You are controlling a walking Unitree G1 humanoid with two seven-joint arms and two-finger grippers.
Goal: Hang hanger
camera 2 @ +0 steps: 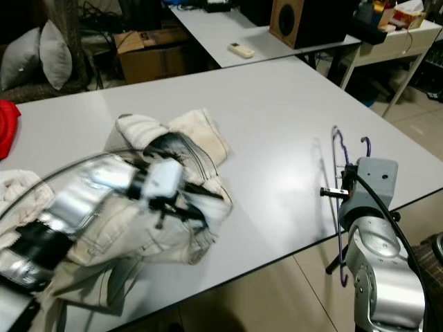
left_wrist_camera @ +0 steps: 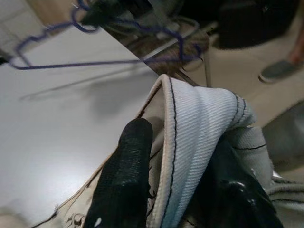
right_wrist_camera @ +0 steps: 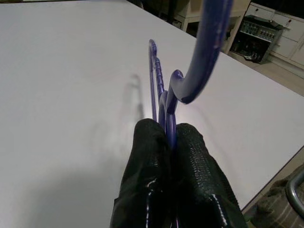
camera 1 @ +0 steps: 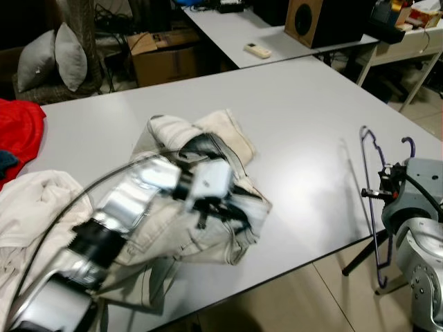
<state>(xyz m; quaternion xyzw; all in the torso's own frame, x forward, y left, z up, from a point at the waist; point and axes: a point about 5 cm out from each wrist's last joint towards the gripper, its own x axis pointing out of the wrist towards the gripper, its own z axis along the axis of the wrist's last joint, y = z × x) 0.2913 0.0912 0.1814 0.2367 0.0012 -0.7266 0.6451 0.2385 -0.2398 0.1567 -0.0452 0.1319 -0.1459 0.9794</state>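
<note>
Right gripper (right_wrist_camera: 168,137) clamped on purple hanger (right_wrist_camera: 159,78) (upright) beside table (camera 1: 304,111) edge

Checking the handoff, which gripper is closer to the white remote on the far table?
Right, roughly. The right gripper, clamping the purple hanger, sits at the near table's right edge; the left gripper grips jeans mid-table, farther from the remote.

The jeans (camera 1: 201,200) lie crumpled on the table (camera 1: 297,117), toward its near edge. The left pincer (left_wrist_camera: 175,180) sits on top of the jeans, closed on a fold of them. Left of the jeans, at the table's left edge, lie a white garment (camera 1: 31,207) and, behind it, a red cloth (camera 1: 17,131). Right of the jeans, at the table's right edge, the right pincer (right_wrist_camera: 171,142) grips the hanger (camera 1: 370,200). Behind the jeans, on a second table (camera 1: 228,31), rests a remote (camera 1: 258,50).
</note>
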